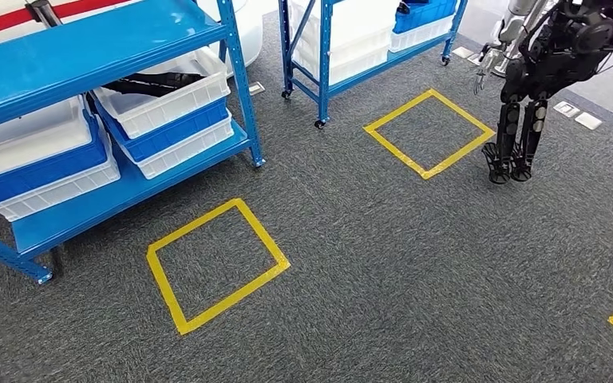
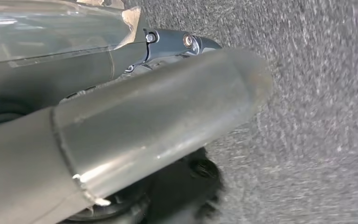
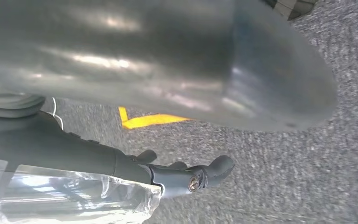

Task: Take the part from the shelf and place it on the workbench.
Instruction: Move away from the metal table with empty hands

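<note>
two blue shelves (image 1: 112, 48) — three yellow squares (image 1: 215, 263)

- A workshop or robot test floor.
- Blue steel shelf racks (image 1: 88, 48) hold white and blue bins (image 1: 172, 108).
- Yellow tape squares (image 1: 215, 263) mark the grey carpet (image 1: 383, 271).
- Another humanoid robot (image 1: 543, 72) stands nearby.

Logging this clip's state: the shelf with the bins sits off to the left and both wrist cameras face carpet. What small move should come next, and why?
Probably a turn and step left toward the blue shelf. The white bin holding dark parts sits at the view's left edge, beyond the yellow floor square. The left hand and right hand hang over carpet.
</note>
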{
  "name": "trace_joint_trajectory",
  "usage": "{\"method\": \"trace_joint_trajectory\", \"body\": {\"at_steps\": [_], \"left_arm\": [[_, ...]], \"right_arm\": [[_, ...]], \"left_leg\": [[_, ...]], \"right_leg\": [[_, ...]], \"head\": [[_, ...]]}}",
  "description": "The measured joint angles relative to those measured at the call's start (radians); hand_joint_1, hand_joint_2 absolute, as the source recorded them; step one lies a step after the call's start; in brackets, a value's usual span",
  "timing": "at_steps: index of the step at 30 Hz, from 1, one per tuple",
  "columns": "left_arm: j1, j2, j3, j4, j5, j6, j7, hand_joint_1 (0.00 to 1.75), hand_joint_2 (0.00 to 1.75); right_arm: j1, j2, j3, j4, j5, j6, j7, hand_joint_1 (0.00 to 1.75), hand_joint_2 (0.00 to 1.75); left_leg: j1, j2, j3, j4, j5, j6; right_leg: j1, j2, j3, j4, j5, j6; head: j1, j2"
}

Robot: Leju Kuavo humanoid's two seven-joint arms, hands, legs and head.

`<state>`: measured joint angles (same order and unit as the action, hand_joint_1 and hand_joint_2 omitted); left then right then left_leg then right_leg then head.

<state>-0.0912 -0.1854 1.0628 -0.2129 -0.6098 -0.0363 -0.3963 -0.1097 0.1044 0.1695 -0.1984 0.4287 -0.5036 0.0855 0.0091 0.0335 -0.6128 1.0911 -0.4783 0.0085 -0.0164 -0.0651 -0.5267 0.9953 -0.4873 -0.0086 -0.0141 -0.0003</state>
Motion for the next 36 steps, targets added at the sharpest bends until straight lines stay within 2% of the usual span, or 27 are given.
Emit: {"method": "trace_joint_trajectory", "body": {"at_steps": [1, 2, 3, 5, 6, 7, 9, 10, 11, 12, 13, 14, 16, 18, 20, 21, 22, 24, 26, 27, 28, 29, 30, 32, 33, 34, 36], "left_arm": [[-0.001, 0.0, 0.0, 0.0, -0.001, 0.001, -0.002, 0.0, 0.0], [-0.002, 0.0, 0.0, 0.0, -0.002, 0.002, -0.004, 0.0, 0.0], [-0.003, 0.0, 0.0, 0.0, -0.004, 0.003, -0.006, 0.0, 0.0], [-0.002, 0.0, 0.0, 0.0, -0.007, 0.003, -0.008, 0.0, 0.0], [-0.002, -0.001, 0.0, 0.0, -0.008, 0.003, -0.009, 0.0, 0.0], [-0.002, -0.002, 0.0, 0.0, -0.009, 0.002, -0.01, 0.0, 0.0], [-0.003, -0.003, 0.0, 0.0, -0.009, 0.0, -0.011, 0.0, 0.0], [-0.003, -0.003, 0.0, 0.0, -0.009, -0.001, -0.011, 0.0, 0.0], [-0.003, -0.003, 0.0, 0.0, -0.009, -0.001, -0.011, 0.0, 0.0], [-0.002, -0.003, 0.0, 0.0, -0.009, -0.001, -0.011, 0.0, 0.0], [-0.001, -0.003, 0.0, 0.0, -0.009, -0.001, -0.011, 0.0, 0.0], [0.0, -0.003, 0.0, 0.0, -0.009, -0.001, -0.011, 0.0, 0.0], [0.001, -0.003, 0.0, 0.001, -0.009, -0.001, -0.011, 0.0, 0.0], [0.001, -0.003, 0.0, 0.001, -0.01, -0.001, -0.013, 0.0, 0.0], [0.002, -0.003, 0.0, 0.001, -0.01, -0.001, -0.015, 0.0, 0.0], [0.003, -0.003, 0.0, 0.001, -0.01, 0.0, -0.015, 0.0, 0.0], [0.005, -0.003, 0.0, 0.001, -0.01, 0.001, -0.016, 0.0, 0.0], [0.005, -0.002, 0.0, 0.001, -0.011, 0.003, -0.016, 0.0, 0.0], [0.003, -0.001, 0.0, 0.001, -0.011, 0.003, -0.017, 0.0, 0.0], [0.003, -0.001, 0.0, 0.001, -0.011, 0.003, -0.017, 0.0, 0.0], [0.003, -0.001, 0.0, 0.001, -0.011, 0.003, -0.017, 0.0, 0.0], [0.004, -0.001, 0.0, 0.001, -0.011, 0.003, -0.017, 0.0, 0.0], [0.004, -0.001, 0.0, 0.001, -0.011, 0.004, -0.017, 0.0, 0.0], [0.003, 0.0, 0.0, 0.001, -0.011, 0.004, -0.017, 0.0, 0.0], [0.002, 0.001, 0.0, 0.001, -0.011, 0.005, -0.017, 0.0, 0.0], [0.001, 0.001, 0.0, 0.001, -0.011, 0.005, -0.017, 0.0, 0.0], [0.001, 0.002, 0.0, 0.001, -0.011, 0.005, -0.017, 0.0, 0.0]], "right_arm": [[0.0, 0.0, 0.001, 0.0, -0.001, -0.001, 0.0, 0.0, 0.0], [0.0, 0.001, 0.002, 0.0, -0.002, -0.002, -0.001, 0.0, 0.0], [0.001, 0.001, 0.002, 0.0, -0.004, -0.004, -0.002, 0.0, 0.0], [0.002, 0.002, 0.002, 0.0, -0.01, -0.007, -0.009, 0.0, 0.0], [0.003, 0.001, 0.002, -0.001, -0.011, -0.01, -0.013, 0.0, 0.0], [0.004, 0.001, 0.002, -0.001, -0.012, -0.012, -0.016, 0.0, 0.0], [0.008, -0.002, 0.002, -0.001, -0.012, -0.015, -0.02, 0.0, 0.0], [0.011, -0.003, 0.002, -0.001, -0.012, -0.016, -0.022, 0.0, 0.0], [0.015, -0.004, 0.002, -0.001, -0.012, -0.016, -0.024, 0.0, 0.0], [0.018, -0.005, 0.002, -0.001, -0.012, -0.016, -0.025, 0.0, 0.0], [0.02, -0.005, 0.002, -0.001, -0.012, -0.016, -0.027, 0.0, 0.0], [0.021, -0.006, 0.002, -0.001, -0.012, -0.016, -0.028, 0.0, 0.0], [0.019, -0.008, 0.002, -0.001, -0.012, -0.016, -0.03, 0.0, 0.0], [0.017, -0.009, 0.002, -0.001, -0.012, -0.017, -0.032, 0.0, 0.0], [0.015, -0.008, 0.002, 0.0, -0.011, -0.018, -0.034, 0.0, 0.0], [0.013, -0.008, 0.002, 0.0, -0.011, -0.019, -0.034, 0.0, 0.0], [0.013, -0.007, 0.002, 0.0, -0.011, -0.019, -0.035, 0.0, 0.0], [0.012, -0.005, 0.002, 0.0, -0.01, -0.02, -0.035, 0.0, 0.0], [0.015, -0.004, 0.001, 0.0, -0.009, -0.02, -0.036, 0.0, 0.0], [0.016, -0.005, 0.001, 0.0, -0.009, -0.021, -0.036, 0.0, 0.0], [0.018, -0.005, 0.001, 0.0, -0.009, -0.021, -0.036, 0.0, 0.0], [0.018, -0.006, 0.001, 0.0, -0.008, -0.023, -0.036, 0.0, 0.0], [0.018, -0.005, 0.001, 0.0, -0.006, -0.025, -0.036, 0.0, 0.0], [0.016, -0.003, 0.001, 0.0, -0.002, -0.031, -0.036, 0.0, 0.0], [0.015, -0.002, 0.001, 0.0, -0.001, -0.034, -0.036, 0.0, 0.0], [0.014, -0.002, 0.001, 0.0, 0.0, -0.036, -0.036, 0.0, 0.0], [0.012, 0.001, 0.001, 0.0, 0.0, -0.038, -0.035, 0.0, 0.0]], "left_leg": [[-0.003, 0.017, 0.027, -0.054, 0.018, 0.006], [-0.008, 0.029, 0.041, -0.081, 0.024, 0.011], [-0.012, 0.03, 0.042, -0.086, 0.02, 0.016], [-0.012, 0.01, 0.047, -0.098, 0.025, 0.028], [-0.009, 0.0, 0.054, -0.108, 0.03, 0.034], [-0.005, -0.011, 0.061, -0.118, 0.036, 0.04], [-0.003, -0.032, 0.067, -0.126, 0.04, 0.046], [-0.003, -0.045, 0.067, -0.126, 0.04, 0.048], [-0.004, -0.058, 0.067, -0.125, 0.04, 0.048], [-0.004, -0.071, 0.067, -0.125, 0.039, 0.047], [-0.004, -0.082, 0.068, -0.124, 0.039, 0.046], [-0.004, -0.092, 0.07, -0.124, 0.038, 0.045], [-0.003, -0.108, 0.073, -0.12, 0.034, 0.039], [-0.005, -0.124, 0.071, -0.111, 0.026, 0.027], [-0.006, -0.137, 0.066, -0.105, 0.021, 0.016], [-0.004, -0.141, 0.065, -0.105, 0.021, 0.014], [-0.003, -0.135, 0.062, -0.099, 0.016, 0.01], [-0.001, -0.094, 0.034, -0.038, -0.019, 0.001], [0.001, -0.051, -0.031, 0.089, -0.079, -0.007], [0.002, -0.044, -0.065, 0.149, -0.1, -0.01], [0.003, -0.041, -0.086, 0.181, -0.103, -0.01], [0.003, -0.038, -0.089, 0.177, -0.087, -0.007], [0.001, -0.034, -0.07, 0.133, -0.055, -0.002], [-0.007, -0.004, -0.002, -0.003, 0.009, 0.018], [-0.012, 0.012, 0.023, -0.054, 0.025, 0.027], [-0.018, 0.022, 0.036, -0.08, 0.029, 0.034], [-0.023, 0.013, 0.037, -0.091, 0.027, 0.042]], "right_leg": [[0.002, -0.006, 0.004, 0.0, -0.003, 0.004], [0.004, -0.013, 0.007, 0.0, -0.006, 0.009], [0.005, -0.02, 0.009, -0.002, -0.008, 0.014], [0.006, -0.033, 0.015, -0.004, -0.012, 0.025], [0.007, -0.024, 0.014, 0.005, -0.02, 0.028], [0.007, -0.005, 0.003, 0.035, -0.037, 0.028], [0.005, 0.042, -0.054, 0.158, -0.093, 0.021], [0.004, 0.054, -0.09, 0.227, -0.12, 0.019], [0.003, 0.058, -0.117, 0.274, -0.133, 0.022], [0.003, 0.06, -0.13, 0.29, -0.132, 0.027], [0.003, 0.06, -0.127, 0.276, -0.119, 0.035], [0.002, 0.062, -0.11, 0.235, -0.095, 0.043], [-0.002, 0.073, -0.054, 0.107, -0.036, 0.056], [-0.002, 0.093, -0.012, 0.012, 0.003, 0.049], [0.002, 0.099, -0.005, -0.002, 0.009, 0.031], [0.0, 0.094, -0.004, -0.001, 0.01, 0.024], [-0.002, 0.088, -0.003, -0.002, 0.011, 0.019], [-0.006, 0.073, 0.001, -0.005, 0.01, 0.009], [-0.001, 0.054, 0.003, -0.005, 0.006, 0.001], [0.002, 0.043, 0.004, -0.005, 0.004, -0.002], [0.004, 0.032, 0.005, -0.005, 0.002, -0.005], [0.006, 0.023, 0.007, -0.005, 0.0, -0.007], [0.009, 0.014, 0.01, -0.005, -0.003, -0.009], [0.015, -0.002, 0.017, -0.005, -0.008, -0.009], [0.018, -0.009, 0.02, -0.006, -0.011, -0.007], [0.019, -0.016, 0.022, -0.006, -0.014, -0.003], [0.02, -0.032, 0.026, -0.01, -0.017, 0.005]], "head": [[0.001, 0.0], [0.001, 0.0], [0.001, 0.0], [0.001, 0.0], [0.002, 0.0], [0.004, 0.0], [0.01, 0.0], [0.012, 0.0], [0.013, 0.0], [0.013, 0.0], [0.014, 0.0], [0.014, 0.0], [0.014, 0.0], [0.015, 0.0], [0.015, 0.0], [0.014, 0.0], [0.013, 0.0], [0.008, 0.0], [0.003, 0.0], [0.003, 0.0], [0.003, 0.0], [0.003, 0.0], [0.003, 0.0], [0.004, 0.0], [0.005, 0.0], [0.006, 0.0], [0.006, 0.0]]}}
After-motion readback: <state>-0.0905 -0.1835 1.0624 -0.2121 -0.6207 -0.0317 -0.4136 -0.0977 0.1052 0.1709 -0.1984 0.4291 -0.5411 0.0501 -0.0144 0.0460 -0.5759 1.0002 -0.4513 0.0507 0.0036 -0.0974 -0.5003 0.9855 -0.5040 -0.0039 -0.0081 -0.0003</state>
